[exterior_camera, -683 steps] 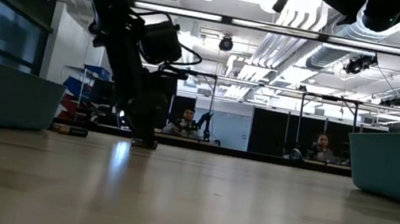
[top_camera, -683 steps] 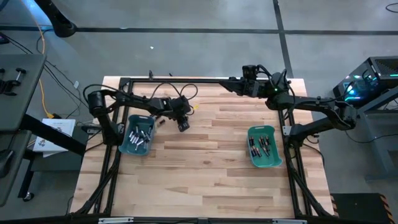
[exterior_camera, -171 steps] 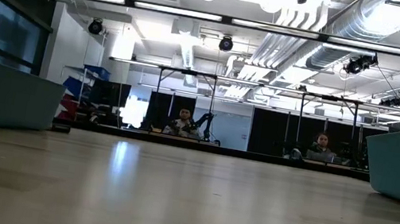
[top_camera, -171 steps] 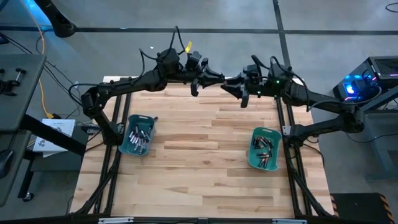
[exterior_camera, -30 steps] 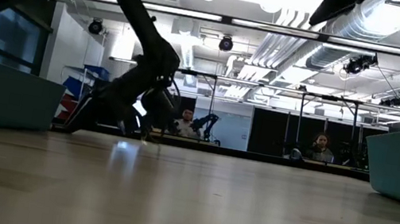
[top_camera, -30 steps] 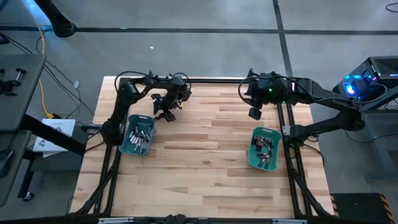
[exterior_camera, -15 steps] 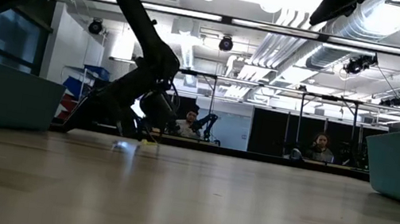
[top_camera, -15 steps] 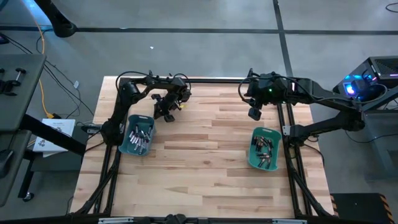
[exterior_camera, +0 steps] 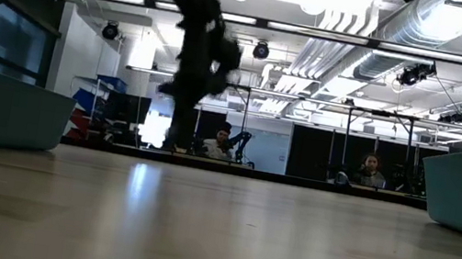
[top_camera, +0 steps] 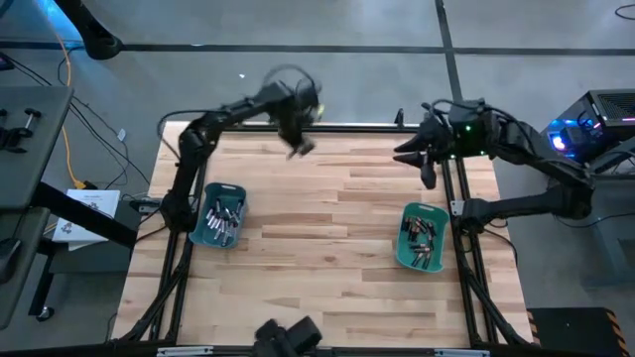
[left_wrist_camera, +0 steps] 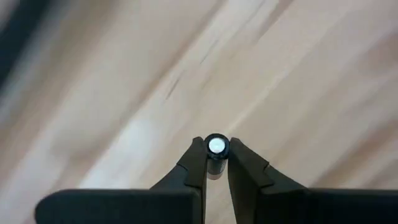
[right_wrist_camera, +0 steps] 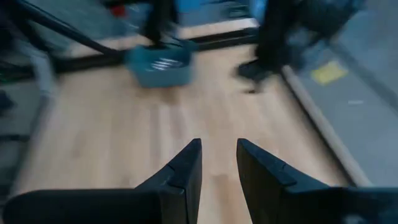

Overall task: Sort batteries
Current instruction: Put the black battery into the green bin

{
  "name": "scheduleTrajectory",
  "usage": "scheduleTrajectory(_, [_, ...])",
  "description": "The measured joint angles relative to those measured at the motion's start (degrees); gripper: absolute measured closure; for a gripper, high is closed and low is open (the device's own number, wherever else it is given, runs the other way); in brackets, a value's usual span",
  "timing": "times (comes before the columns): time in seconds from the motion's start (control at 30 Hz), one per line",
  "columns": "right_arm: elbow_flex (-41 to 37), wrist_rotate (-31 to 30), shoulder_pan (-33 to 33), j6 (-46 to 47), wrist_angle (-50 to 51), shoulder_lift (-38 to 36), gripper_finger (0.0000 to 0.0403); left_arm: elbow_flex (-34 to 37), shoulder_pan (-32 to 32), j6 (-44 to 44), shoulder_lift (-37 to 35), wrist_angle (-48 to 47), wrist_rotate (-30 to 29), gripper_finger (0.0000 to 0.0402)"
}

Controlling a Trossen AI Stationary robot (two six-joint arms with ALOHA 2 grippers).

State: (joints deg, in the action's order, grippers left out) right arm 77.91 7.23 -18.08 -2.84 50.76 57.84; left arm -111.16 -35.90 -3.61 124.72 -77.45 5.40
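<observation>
Two teal bins sit on one wooden table point(top_camera: 327, 248): the left bin point(top_camera: 219, 214) and the right bin point(top_camera: 421, 236), each holding a heap of batteries too small and too tangled to count, a dozen or more apiece at a rough look. Two dark arms work over the table, one gripper each: the left gripper point(left_wrist_camera: 217, 158) pinches one battery point(left_wrist_camera: 216, 149) between its two fingers, while the right gripper point(right_wrist_camera: 218, 163) carries none, its two fingers apart. Two people sit in the room behind, seen in the low view, one point(exterior_camera: 221, 142) left of the other point(exterior_camera: 370, 170).
</observation>
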Motion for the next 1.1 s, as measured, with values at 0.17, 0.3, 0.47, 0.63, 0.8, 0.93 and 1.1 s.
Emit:
scheduleTrajectory(0.17, [-4.2,10.6,-4.0,6.6,-5.7,0.6,0.0308,-6.3,1.0,-2.3,-8.5,17.9,12.1,0.0374])
scheduleTrajectory(0.3, [-14.5,16.1,-5.4,13.8,-22.9,0.8,0.0294,-6.5,3.3,-0.4,-15.2,32.8,19.7,0.0375])
scheduleTrajectory(0.47, [-26.2,15.9,-5.6,24.1,-55.1,3.1,0.0255,-6.5,7.7,1.4,-21.0,47.9,23.1,0.0375])
scheduleTrajectory(0.63, [-32.1,11.6,-4.8,26.9,-88.5,7.7,0.0225,-6.5,12.2,1.3,-23.5,59.5,23.0,0.0375])
scheduleTrajectory(0.8, [-28.9,4.9,-2.4,19.0,-103.5,10.6,0.0222,-6.5,15.6,0.1,-23.9,68.8,22.6,0.0375])
scheduleTrajectory(0.93, [-23.7,-0.2,-0.7,10.8,-99.9,10.9,0.0222,-6.5,17.1,-0.3,-23.9,72.1,21.9,0.0375])
scheduleTrajectory(1.1, [-17.8,1.3,0.5,4.0,-94.8,10.9,0.0222,-6.5,17.7,0.2,-23.9,72.6,19.9,0.0375])
